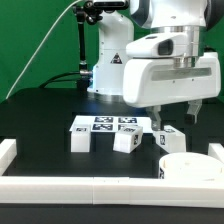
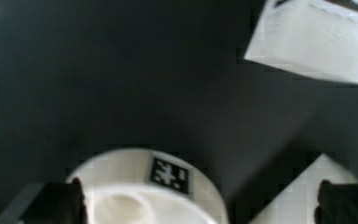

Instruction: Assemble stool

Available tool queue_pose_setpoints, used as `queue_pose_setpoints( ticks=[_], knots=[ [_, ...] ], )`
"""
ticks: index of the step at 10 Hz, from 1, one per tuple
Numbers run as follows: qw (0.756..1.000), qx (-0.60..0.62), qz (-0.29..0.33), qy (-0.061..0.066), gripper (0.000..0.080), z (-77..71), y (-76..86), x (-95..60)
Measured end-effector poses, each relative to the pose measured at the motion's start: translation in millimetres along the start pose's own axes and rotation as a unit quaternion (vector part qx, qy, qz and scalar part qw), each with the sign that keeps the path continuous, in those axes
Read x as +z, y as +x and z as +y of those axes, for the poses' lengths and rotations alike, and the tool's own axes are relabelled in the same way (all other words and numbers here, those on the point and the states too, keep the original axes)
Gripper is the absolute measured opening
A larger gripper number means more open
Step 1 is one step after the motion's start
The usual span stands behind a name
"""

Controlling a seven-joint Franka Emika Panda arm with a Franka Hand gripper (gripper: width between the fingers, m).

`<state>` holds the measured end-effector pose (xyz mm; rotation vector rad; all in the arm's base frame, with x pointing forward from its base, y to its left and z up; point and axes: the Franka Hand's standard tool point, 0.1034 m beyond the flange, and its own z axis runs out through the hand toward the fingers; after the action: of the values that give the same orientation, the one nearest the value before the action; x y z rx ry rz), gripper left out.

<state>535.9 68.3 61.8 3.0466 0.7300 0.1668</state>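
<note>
Three blocky white tagged legs (image 1: 82,138) lie on dark counter (image 1: 40,130), in loose row just in front of marker board (image 1: 104,123). Round seat (image 1: 190,168) rests near exterior view's right, beside front border rail (image 1: 90,186). Your jaws hang spread wide just above rightmost leg (image 1: 170,138), gripping nothing. Wrist view: tagged white part (image 2: 131,190) sits between blurred fingers (image 2: 34,205); contact can't be told.

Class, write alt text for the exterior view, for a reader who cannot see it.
A white robot arm holds its open fingers above one short tagged leg on a black table. Two more legs lie before the marker board, and the round seat sits at the exterior view's right, behind a white rail.
</note>
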Motion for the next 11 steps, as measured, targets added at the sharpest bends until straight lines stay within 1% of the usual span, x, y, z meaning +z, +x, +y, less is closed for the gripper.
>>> queue_pose_setpoints(
  ticks=[1,4,5,6,7,8,9,10,11],
  knots=[
    [1.0,0.029,-0.001,0.003,0.0649,3.1,-2.7,1.3],
    [0.993,0.117,0.001,0.011,0.0649,-1.8,-0.9,1.4],
    [0.993,0.119,0.003,0.01,0.0649,-4.4,-1.0,3.2],
    [0.993,0.12,0.008,0.009,0.0649,-13.4,-4.4,9.5],
    [0.993,0.118,0.01,0.009,0.0649,-17.8,-11.5,15.4],
    [0.993,0.116,0.007,0.009,0.0649,-18.0,-14.4,17.5],
    [0.993,0.115,0.006,0.01,0.0649,-18.5,-13.7,17.2],
    [0.993,0.115,-0.014,0.015,0.0649,-20.5,-16.8,18.3],
    [0.991,0.119,-0.059,0.024,0.0649,-24.3,-19.5,16.9]
  ],
)
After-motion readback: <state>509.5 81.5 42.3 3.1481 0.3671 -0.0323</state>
